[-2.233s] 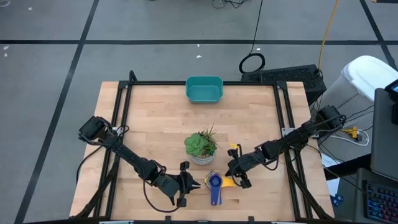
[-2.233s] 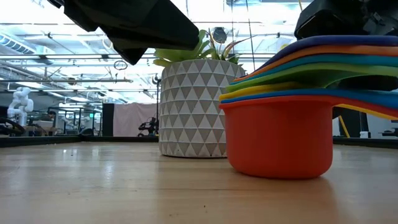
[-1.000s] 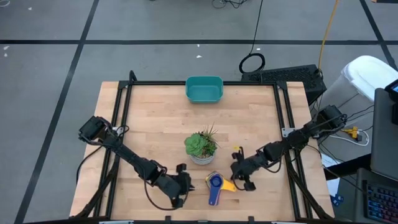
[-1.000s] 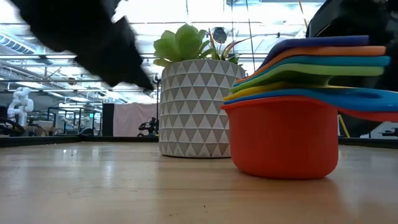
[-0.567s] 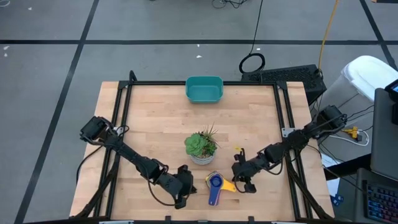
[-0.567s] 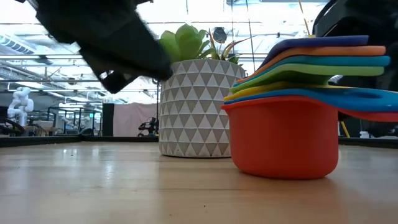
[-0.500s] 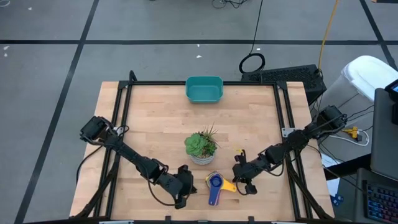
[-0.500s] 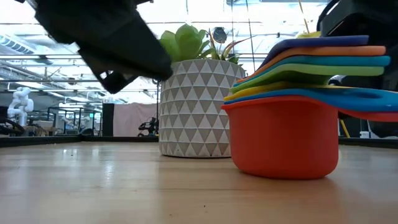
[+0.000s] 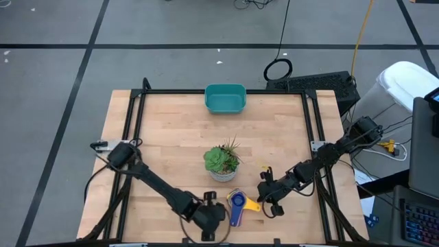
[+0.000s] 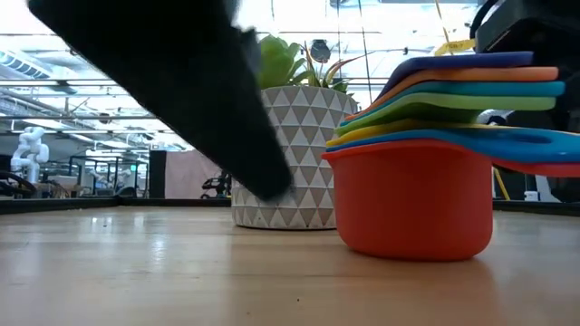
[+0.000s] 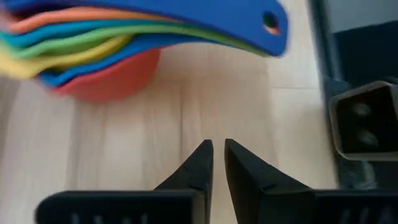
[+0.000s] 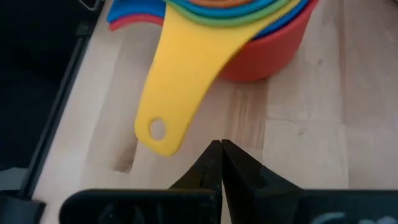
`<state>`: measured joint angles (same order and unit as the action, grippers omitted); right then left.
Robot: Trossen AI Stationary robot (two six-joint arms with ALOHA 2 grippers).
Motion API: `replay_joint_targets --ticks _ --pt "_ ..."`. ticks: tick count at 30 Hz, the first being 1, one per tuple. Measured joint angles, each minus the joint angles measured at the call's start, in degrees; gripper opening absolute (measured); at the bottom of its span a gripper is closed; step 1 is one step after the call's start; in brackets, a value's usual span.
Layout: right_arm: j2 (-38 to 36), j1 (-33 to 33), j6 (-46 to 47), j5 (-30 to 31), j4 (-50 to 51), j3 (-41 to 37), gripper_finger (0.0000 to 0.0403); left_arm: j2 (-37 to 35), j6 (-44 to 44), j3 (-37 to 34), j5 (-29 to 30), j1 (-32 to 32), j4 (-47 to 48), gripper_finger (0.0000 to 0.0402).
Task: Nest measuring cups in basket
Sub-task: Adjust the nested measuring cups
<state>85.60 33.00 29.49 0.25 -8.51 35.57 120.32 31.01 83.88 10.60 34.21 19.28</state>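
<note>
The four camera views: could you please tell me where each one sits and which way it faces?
High view: overhead, facing down; both arms, basket, plant.
Low view: at tabletop height, facing across; a blurred arm, measuring cups.
Left wrist view: behind the left pincer, facing the cups.
Right wrist view: behind the right pincer, facing them.
All four share the cup stack.

In the low view a blurred dark arm (image 10: pixel 181 100) hides part of the plant pot (image 10: pixel 304 154), and the cups' (image 10: pixel 435 145) handles run off the edge.
</note>
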Motion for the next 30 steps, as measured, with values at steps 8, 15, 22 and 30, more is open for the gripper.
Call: replay_joint_targets --ticks 8,15,22,30 --pt "0.0 1.8 0.9 1.3 0.3 0.0 0.0 3.4 -0.5 7.9 0.0 -2.5 8.3 0.0044" --pt "0.0 2.8 2.1 2.5 -0.3 0.0 0.0 3.3 -2.4 9.1 -1.9 -4.0 7.4 0.0044" --pt "0.0 2.7 2.6 4.4 0.6 0.0 0.0 3.3 -3.0 9.0 -3.1 -4.7 7.6 0.0044" --pt "0.5 3.1 2.2 4.5 -6.5 0.1 0.0 3.3 -2.4 9.0 -4.8 -4.7 6.3 0.0044"
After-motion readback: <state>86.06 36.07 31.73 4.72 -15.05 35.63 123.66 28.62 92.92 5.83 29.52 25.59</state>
